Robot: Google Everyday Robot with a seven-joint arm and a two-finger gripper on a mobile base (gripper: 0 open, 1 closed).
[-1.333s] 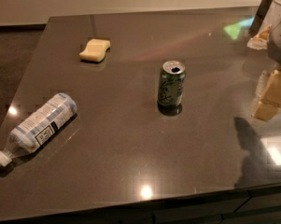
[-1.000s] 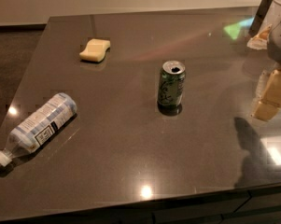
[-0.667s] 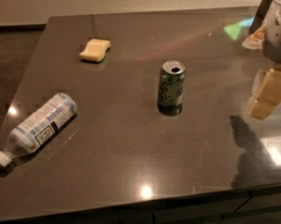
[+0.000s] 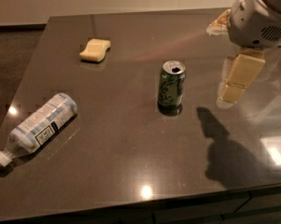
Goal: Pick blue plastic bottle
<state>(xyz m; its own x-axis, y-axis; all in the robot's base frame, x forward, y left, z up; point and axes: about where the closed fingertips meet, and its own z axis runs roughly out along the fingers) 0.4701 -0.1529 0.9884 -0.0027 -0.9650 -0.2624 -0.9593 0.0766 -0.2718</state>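
Currently: dark, glossy table (image 4: 130, 167) seen from above its near edge, with small ceiling-light glints on the surface.

Blue plastic bottle (image 4: 39, 125) lies on its side at the near-left part of the table, close to the left edge. Its white cap points toward the near-left corner and its base toward the table's middle. The striped pale blue-and-white label wraps the body, and a black-and-white panel faces up. Nothing touches it.

Green soda can (image 4: 171, 87) stands upright near the centre with its top opened, well apart from the bottle, to its right and a little farther back.

Yellow sponge (image 4: 95, 50) lies flat at the far-left part of the table, apart from both the bottle and the can.

Gripper (image 4: 233, 90) is at the right side of the view, hanging above the table to the right of the can. It is pale beige, below a white rounded arm housing (image 4: 259, 15) that enters from the top right corner. It holds nothing and is nowhere near the bottle (the can sits between them). It is spread wide open.

Arm's shadow (image 4: 224, 157) falls on the near-right part of the table.
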